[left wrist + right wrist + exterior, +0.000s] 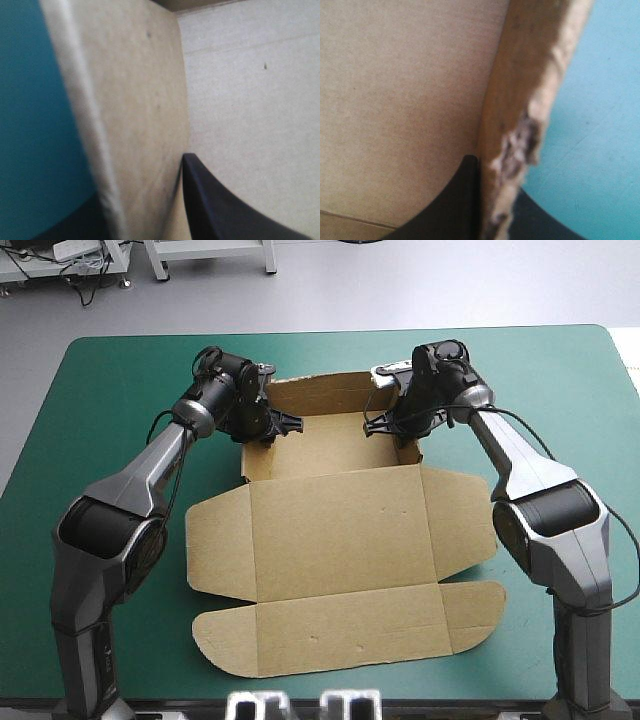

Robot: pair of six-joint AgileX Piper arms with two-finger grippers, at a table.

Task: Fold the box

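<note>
The brown box (340, 530) lies in the middle of the teal-green table, its lid and flaps flat toward the near edge. At the far end it forms a tray with raised walls. My left gripper (268, 430) is shut on the tray's left wall (135, 115), with one black finger (215, 205) inside the tray and the other outside. My right gripper (392, 425) is shut on the right wall (520, 100), whose top edge is torn. Its inner finger (450, 205) rests against the wall's inside face.
Bare teal-green cover (100, 390) surrounds the box on all sides. Both arms reach in from the near corners alongside the flat lid.
</note>
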